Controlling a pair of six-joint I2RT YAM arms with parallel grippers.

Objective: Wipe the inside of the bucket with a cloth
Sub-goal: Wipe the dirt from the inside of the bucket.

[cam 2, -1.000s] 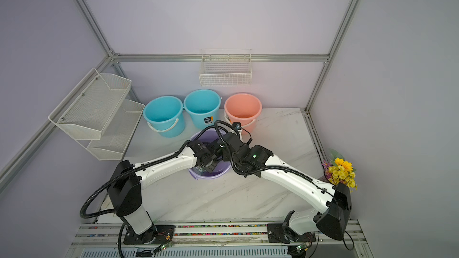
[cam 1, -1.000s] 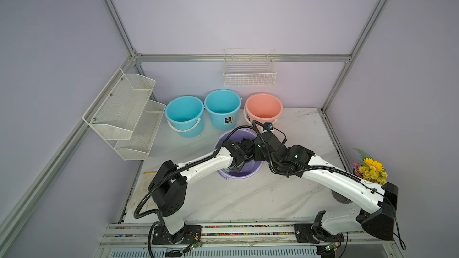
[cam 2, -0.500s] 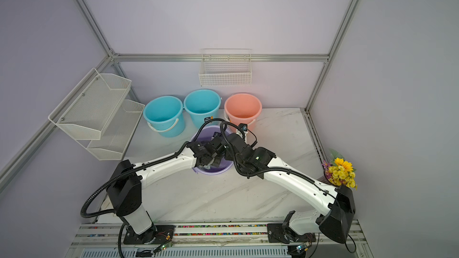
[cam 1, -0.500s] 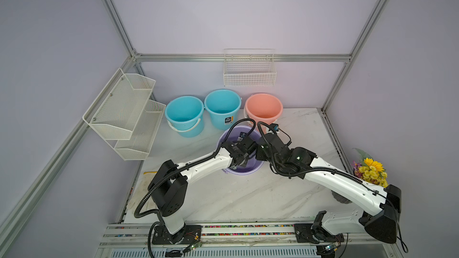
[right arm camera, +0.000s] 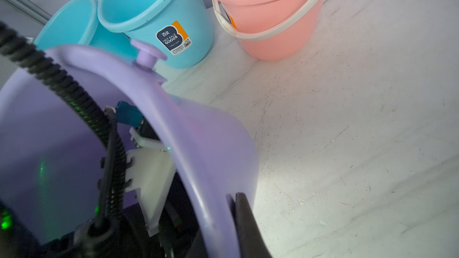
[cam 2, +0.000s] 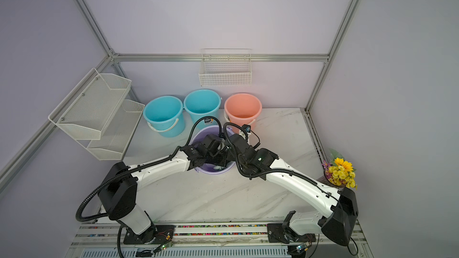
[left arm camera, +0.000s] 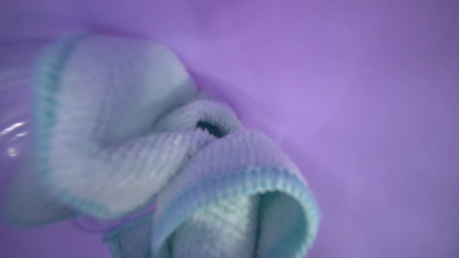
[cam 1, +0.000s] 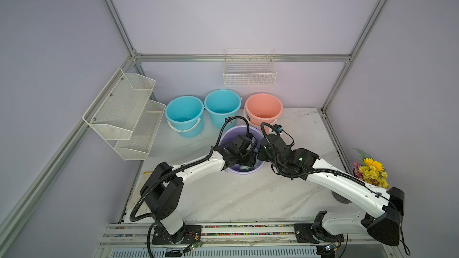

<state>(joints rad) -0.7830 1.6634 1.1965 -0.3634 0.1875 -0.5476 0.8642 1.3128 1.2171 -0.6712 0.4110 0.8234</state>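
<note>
While clamped at the rim on its right side, sits braced on the table (cam 1: 248, 194): purple bucket (cam 1: 237, 128), nearest of four to the arms. Right gripper (right arm camera: 232, 210) narrowly closed over that rim, one dark finger (right arm camera: 246, 224) flat against the outer wall, its partner hidden inside. Likely a steadying hold, against sliding or tipping under the rubbing.

Left gripper (cam 1: 244, 162) sunk deep within the bucket, fully shut on a bunch of the cloth (left arm camera: 111, 120). Folds pressed against the inner wall, about halfway down, for contact with the surface to be wiped. Only a pale scrap of cloth visible in both top views, under the wrist. Judged mid-wipe, with no telling how much of the wall is done.

Just behind the bucket: two blue buckets (cam 1: 185, 114) and a pink bucket (cam 1: 263, 106), apart from it and untouched. Farther behind and higher, a wire basket (cam 1: 249, 75) on the wall.
</note>
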